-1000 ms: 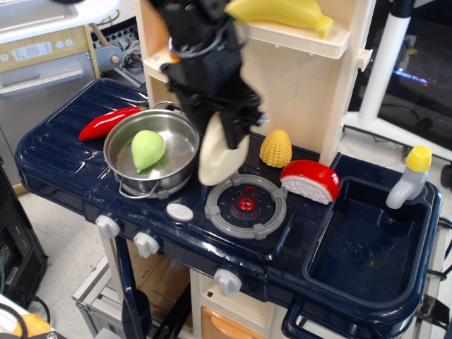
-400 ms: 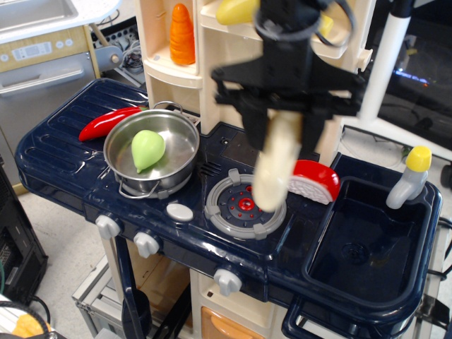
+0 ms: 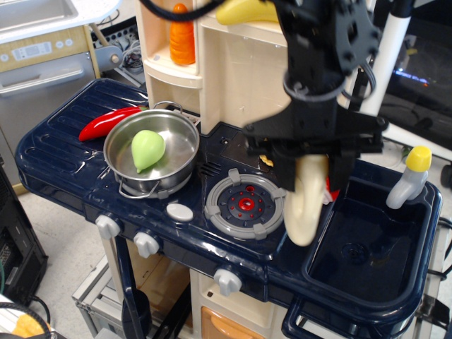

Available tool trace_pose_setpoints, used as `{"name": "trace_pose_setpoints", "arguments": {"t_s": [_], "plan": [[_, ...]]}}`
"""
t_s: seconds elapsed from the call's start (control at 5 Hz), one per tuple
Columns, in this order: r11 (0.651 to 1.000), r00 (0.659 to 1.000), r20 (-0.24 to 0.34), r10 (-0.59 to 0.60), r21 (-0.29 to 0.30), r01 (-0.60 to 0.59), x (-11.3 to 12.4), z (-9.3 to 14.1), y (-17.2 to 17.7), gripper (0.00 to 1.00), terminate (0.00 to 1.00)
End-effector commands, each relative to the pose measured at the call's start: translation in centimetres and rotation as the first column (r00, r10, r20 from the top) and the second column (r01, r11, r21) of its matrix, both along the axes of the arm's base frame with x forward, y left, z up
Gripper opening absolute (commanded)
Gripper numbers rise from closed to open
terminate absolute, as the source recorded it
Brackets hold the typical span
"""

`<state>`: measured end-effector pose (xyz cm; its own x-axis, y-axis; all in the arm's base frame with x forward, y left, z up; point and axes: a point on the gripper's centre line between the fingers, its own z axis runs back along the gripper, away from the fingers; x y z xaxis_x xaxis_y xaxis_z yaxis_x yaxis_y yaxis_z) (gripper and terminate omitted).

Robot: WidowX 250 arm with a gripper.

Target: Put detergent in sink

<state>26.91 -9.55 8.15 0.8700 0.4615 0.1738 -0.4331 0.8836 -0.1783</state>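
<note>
Gripper [image 3: 311, 164] black, pointing down over the toy kitchen counter, clamped on the upper end of the detergent [image 3: 305, 201]; fingers closed against the bottle's top, which they hide. Detergent: cream-white jug, hanging below the gripper, lifted clear of the counter, tilted slightly with its lower end toward the camera. Its lower end sits in front of the left rim of the sink [image 3: 367, 247], at the boundary between the burner [image 3: 244, 203] and the basin; whether it is already over the basin or only over the rim cannot be told from this single view.

Sink: dark navy rectangular basin at the right end of the counter, round drain visible on its floor. Grey faucet [image 3: 408, 180] with yellow tip stands at its rear right corner, well apart from the bottle.

Left of the gripper: steel pot [image 3: 152, 152] holding a green pear-shaped toy [image 3: 147, 149]; red chili pepper [image 3: 106, 121] lies behind the pot. Orange carrot [image 3: 182, 34] stands upright on the cream shelf. Arm hides the counter area directly behind the bottle.
</note>
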Motion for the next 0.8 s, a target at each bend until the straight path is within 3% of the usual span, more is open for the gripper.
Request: {"name": "trace_pose_setpoints", "arguments": {"t_s": [0.0,0.4,0.6], "plan": [[0.991,0.991,0.05,0.124,-0.062,-0.121,0.9,0.4,-2.6,0.0,0.0],[0.987,0.984,0.09,0.157,-0.04,-0.154,1.7,-0.4,-4.5,0.0,0.0],[0.984,0.978,0.121,0.173,-0.074,-0.164,1.9,-1.2,-4.7,0.0,1.0]]}}
